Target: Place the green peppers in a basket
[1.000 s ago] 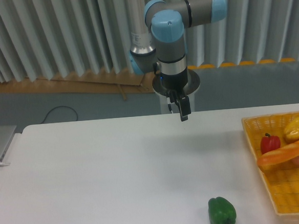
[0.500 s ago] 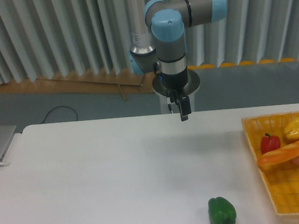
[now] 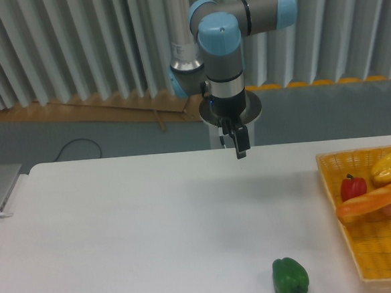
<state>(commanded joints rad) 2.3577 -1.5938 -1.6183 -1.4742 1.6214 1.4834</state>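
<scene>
camera: basket [image 3: 333,197] cut off at right edge; green pepper [image 3: 290,279] on table; jaws' state unclear.

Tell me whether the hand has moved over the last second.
No. The hand hangs at the same spot against the table's far edge, far from the green pepper.

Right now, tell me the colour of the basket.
Yellow-orange; the basket shows clearly at the right edge of the fixed camera view.
</scene>
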